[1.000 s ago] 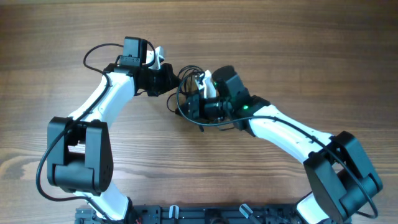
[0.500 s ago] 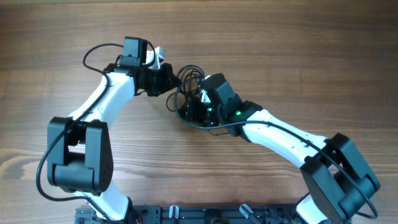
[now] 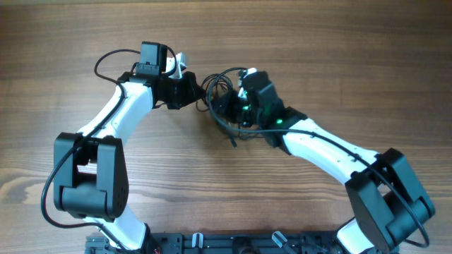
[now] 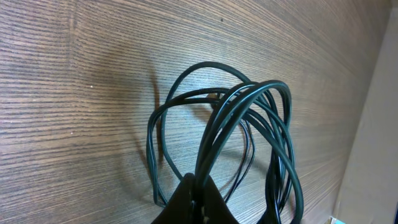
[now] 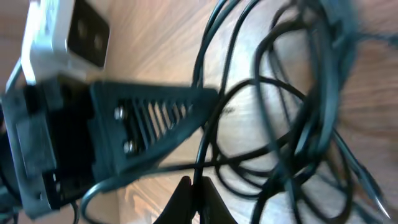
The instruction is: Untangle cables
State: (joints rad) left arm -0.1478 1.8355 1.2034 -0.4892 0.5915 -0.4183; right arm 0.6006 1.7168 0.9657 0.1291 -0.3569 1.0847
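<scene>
The cables [image 3: 220, 99] are a tangle of thin black cords in loops held up above the wooden table, between my two grippers. My left gripper [image 3: 198, 93] is shut on a bundle of cable strands at the tangle's left side; the left wrist view shows the loops [image 4: 249, 118] fanning out from its closed jaws [image 4: 200, 198]. My right gripper [image 3: 227, 107] is shut on one thin strand [image 5: 200, 149] at the tangle's right side, its jaws [image 5: 198, 202] pinching it. The left gripper's body [image 5: 143, 118] shows close by in the right wrist view.
The wooden table [image 3: 339, 56] stretches all round the tangle. The two arm bases stand at the front edge [image 3: 212, 243]. A thicker black robot cable [image 3: 113, 58] loops off the left arm.
My right gripper has moved toward the back of the table with its strand, pulling the loops closer to the left gripper. The left arm has stayed still.
</scene>
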